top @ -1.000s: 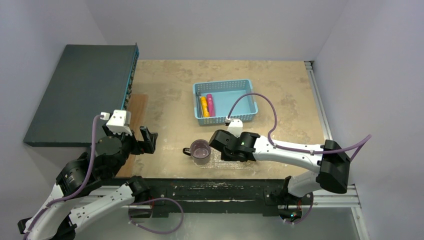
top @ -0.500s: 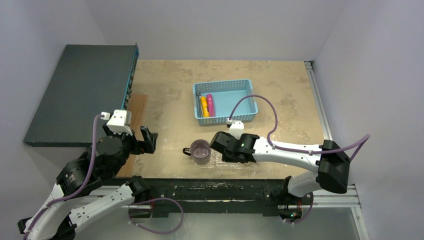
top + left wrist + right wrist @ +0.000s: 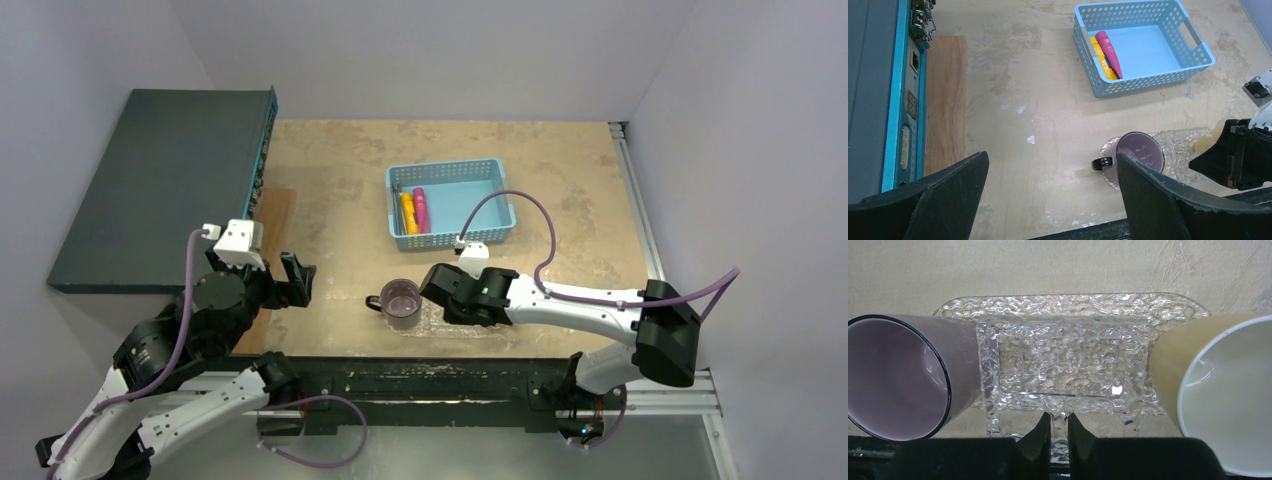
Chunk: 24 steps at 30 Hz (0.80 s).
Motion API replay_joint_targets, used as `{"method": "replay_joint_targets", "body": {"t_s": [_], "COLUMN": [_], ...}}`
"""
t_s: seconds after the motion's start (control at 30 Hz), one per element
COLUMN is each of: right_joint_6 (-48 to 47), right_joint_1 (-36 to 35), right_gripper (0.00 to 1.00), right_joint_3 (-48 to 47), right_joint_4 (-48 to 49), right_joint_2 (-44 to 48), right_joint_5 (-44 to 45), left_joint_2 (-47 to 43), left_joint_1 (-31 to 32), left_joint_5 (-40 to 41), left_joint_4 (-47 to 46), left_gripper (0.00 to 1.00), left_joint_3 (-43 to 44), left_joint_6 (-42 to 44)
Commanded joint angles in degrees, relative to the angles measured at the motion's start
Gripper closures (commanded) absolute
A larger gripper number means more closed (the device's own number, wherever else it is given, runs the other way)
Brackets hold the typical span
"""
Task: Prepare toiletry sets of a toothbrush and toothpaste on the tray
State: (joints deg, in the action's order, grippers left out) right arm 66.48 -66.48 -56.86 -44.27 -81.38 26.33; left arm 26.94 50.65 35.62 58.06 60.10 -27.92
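My right pincer (image 3: 1059, 422) is pinched narrow at the clear holder on the tray (image 3: 1068, 310), which lies at the desk's near edge carrying a purple mug (image 3: 893, 375) and a yellow mug (image 3: 1228, 390). My left pincer (image 3: 1052, 157) hangs wide open by the near-left corner. The pink tube (image 3: 1110, 50) and yellow tube (image 3: 1102, 62) lie in the blue basket (image 3: 1148, 82) toward the far edge.

Robotics lab test cell, blank white walls (image 3: 430, 50), stone-patterned table (image 3: 330, 190), purple cables (image 3: 515, 192)
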Motion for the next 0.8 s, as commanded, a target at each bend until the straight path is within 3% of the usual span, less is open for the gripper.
{"method": "replay_joint_targets", "body": {"t_s": [0.0, 0.3, 0.77], "right_joint_6": [1.6, 1.1, -2.1], "right_joint_1": [-0.3, -0.3, -0.3], "right_gripper": [0.84, 0.72, 0.68], "right_joint_3": [0.0, -2.5, -9.7], "right_joint_4": [-0.1, -2.8, -9.5], "right_joint_2": [0.1, 0.3, 3.2], "right_joint_5": [2.5, 4.8, 6.7], "left_joint_2": [1.3, 1.4, 1.9], "left_joint_1": [-0.4, -0.4, -0.4], "left_joint_5": [0.2, 0.6, 0.6], "left_joint_4": [1.9, 1.9, 2.0], "left_gripper": [0.01, 0.01, 0.01], "left_joint_3": [-1.3, -1.3, -1.4], "left_joint_6": [-0.7, -0.7, -0.8]}}
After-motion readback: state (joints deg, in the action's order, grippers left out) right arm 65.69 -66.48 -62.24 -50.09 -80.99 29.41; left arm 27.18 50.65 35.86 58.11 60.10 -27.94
